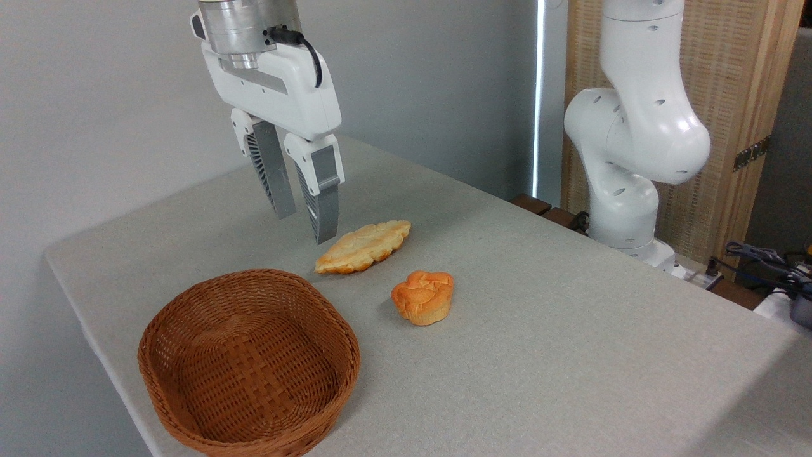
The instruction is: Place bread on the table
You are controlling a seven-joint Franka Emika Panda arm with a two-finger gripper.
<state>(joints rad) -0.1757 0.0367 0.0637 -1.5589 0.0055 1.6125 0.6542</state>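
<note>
One fixed view covers everything. The bread [423, 296], a small orange knotted bun, sits on the table [571, 330] below and to the right of the gripper [306, 221], well apart from it. It looks light, soft and easily crushed, so it is best taken gently across its paler base. The gripper hangs above the cloth with its jaws fully open, holding and touching nothing. A flat leaf-shaped pastry [363, 246] lies well below its tips, and an empty wicker basket [248, 362] stands below it.
</note>
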